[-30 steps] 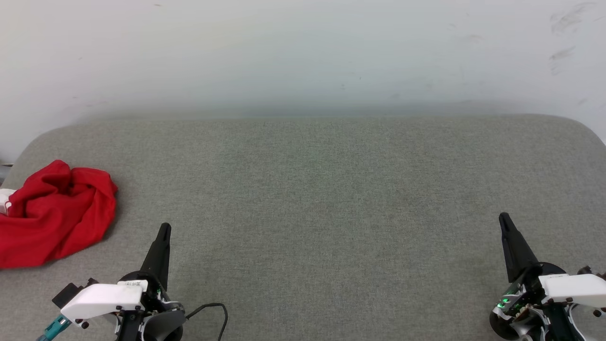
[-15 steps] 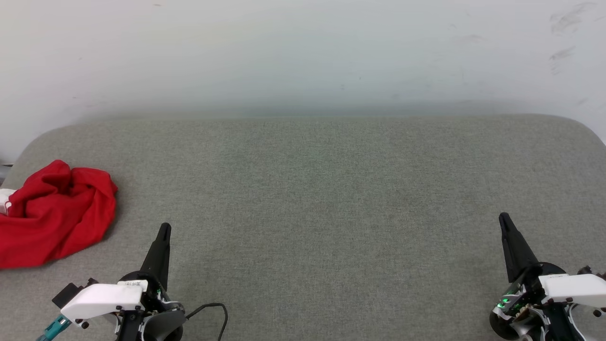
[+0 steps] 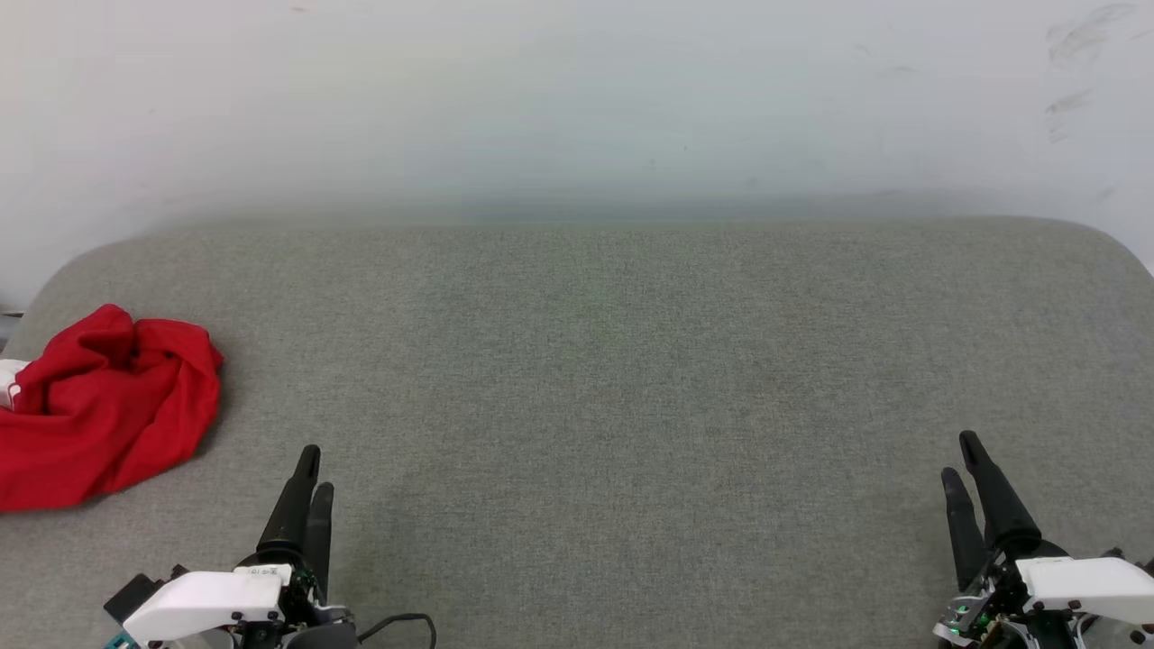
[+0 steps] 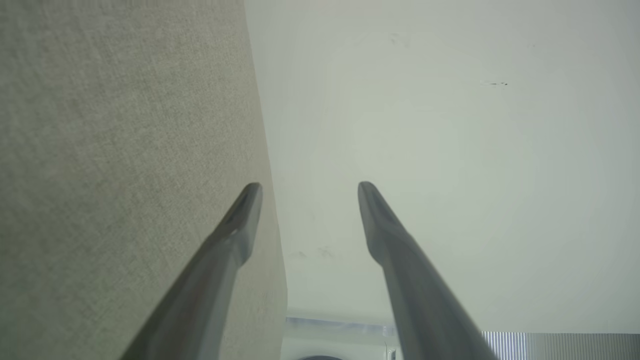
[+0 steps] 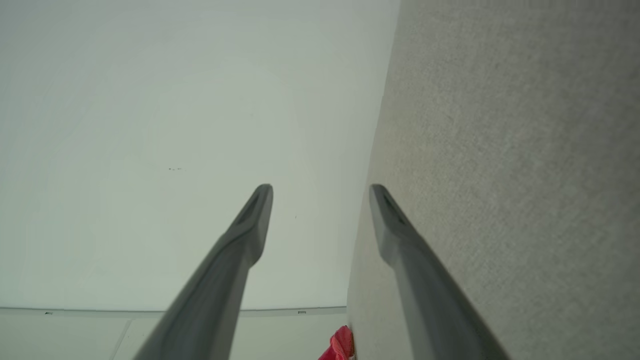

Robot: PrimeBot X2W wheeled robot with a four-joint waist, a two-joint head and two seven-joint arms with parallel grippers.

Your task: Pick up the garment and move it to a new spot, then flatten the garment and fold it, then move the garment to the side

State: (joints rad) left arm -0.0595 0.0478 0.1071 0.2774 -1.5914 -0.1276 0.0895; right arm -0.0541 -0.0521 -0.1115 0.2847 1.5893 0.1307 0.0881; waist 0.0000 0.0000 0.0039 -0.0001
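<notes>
At seven o'clock in the head view the left gripper (image 3: 315,469) hovers with fingers parted, holding nothing. At five o'clock the right gripper (image 3: 958,455) is likewise parted and empty. Out at ten o'clock from the left gripper, well apart, the red T-shirt (image 3: 104,406) lies crumpled on the grey padded bench (image 3: 595,361), near its left end.
</notes>
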